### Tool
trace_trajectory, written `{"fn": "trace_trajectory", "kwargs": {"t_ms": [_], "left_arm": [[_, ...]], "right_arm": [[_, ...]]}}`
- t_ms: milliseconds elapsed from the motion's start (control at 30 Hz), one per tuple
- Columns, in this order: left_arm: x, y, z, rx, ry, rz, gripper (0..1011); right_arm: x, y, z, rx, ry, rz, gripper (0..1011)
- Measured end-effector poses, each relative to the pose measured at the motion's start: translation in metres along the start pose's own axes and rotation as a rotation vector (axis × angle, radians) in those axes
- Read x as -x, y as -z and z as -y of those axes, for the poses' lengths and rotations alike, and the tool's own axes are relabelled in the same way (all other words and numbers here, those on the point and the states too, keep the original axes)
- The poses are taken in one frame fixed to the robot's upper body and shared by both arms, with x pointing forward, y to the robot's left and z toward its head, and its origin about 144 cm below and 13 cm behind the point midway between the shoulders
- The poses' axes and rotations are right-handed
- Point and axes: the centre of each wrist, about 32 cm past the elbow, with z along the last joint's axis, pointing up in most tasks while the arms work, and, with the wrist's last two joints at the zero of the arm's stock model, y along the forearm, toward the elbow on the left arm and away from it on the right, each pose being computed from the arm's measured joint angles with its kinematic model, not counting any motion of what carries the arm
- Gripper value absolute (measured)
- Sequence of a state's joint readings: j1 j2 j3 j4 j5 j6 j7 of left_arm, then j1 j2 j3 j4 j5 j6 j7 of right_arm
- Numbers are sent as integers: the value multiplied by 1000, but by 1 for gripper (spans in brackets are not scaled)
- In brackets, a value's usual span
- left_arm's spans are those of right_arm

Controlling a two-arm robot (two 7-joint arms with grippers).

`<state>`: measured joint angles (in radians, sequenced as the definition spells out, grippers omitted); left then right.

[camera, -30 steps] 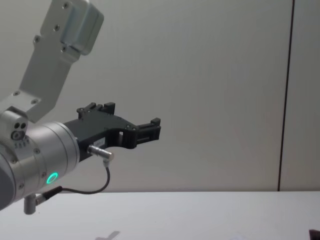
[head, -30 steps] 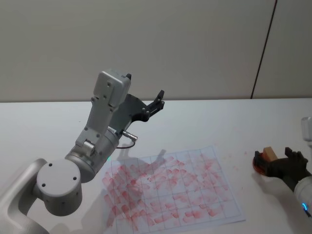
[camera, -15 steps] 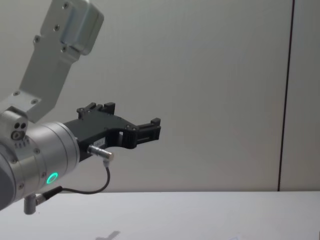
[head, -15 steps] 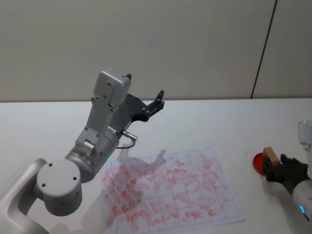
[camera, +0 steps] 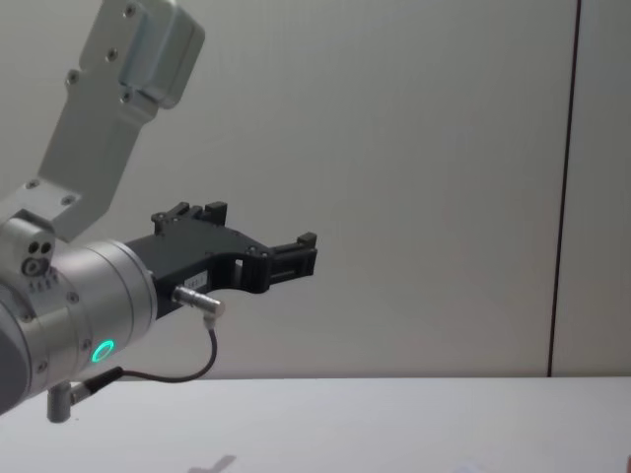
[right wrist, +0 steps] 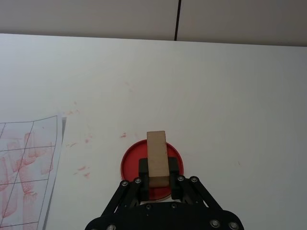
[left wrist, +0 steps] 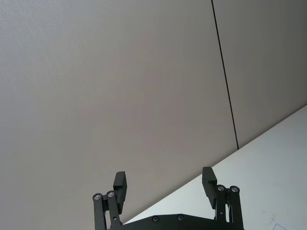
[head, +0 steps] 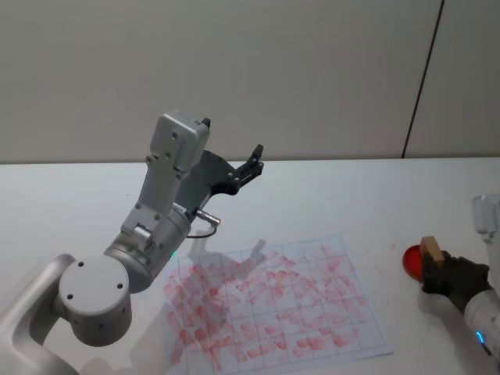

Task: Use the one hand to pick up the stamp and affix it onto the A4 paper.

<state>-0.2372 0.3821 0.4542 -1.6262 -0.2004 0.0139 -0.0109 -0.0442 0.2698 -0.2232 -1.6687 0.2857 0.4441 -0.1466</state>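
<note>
The stamp (head: 431, 250), a light brown wooden block, stands upright between the fingers of my right gripper (head: 442, 270), which is shut on it at the table's right side. In the right wrist view the stamp (right wrist: 157, 158) sits in the right gripper (right wrist: 158, 180) just over a round red ink pad (right wrist: 130, 166). The A4 paper (head: 273, 301), a grid covered in red marks, lies flat mid-table, to the left of the stamp; its corner (right wrist: 24, 163) appears in the right wrist view. My left gripper (head: 254, 160) hangs open high over the table's far side, empty (left wrist: 165, 184) (camera: 296, 254).
The red ink pad (head: 412, 260) rests on the white table (head: 351, 195) between the paper's right edge and the right gripper. Faint red smudges dot the table near it. My bulky left arm (head: 148, 234) rises over the paper's left side. A plain wall stands behind.
The right gripper has shut on the stamp and drawn it slightly back and toward me, uncovering more of the red pad. The left arm has not moved.
</note>
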Motion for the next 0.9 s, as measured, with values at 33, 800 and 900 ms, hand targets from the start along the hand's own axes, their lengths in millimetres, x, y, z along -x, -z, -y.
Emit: {"fn": "trace_trajectory", "kwargs": {"t_ms": [33, 800, 900], "left_arm": [[0, 0, 0, 0, 0, 0, 1002], [0, 0, 0, 0, 0, 0, 1001], [0, 0, 0, 0, 0, 0, 1001]], "right_arm": [[0, 0, 0, -3, -5, -2, 216], [28, -29, 12, -98, -219, 24, 216], [35, -29, 9, -80, -246, 37, 216]]}}
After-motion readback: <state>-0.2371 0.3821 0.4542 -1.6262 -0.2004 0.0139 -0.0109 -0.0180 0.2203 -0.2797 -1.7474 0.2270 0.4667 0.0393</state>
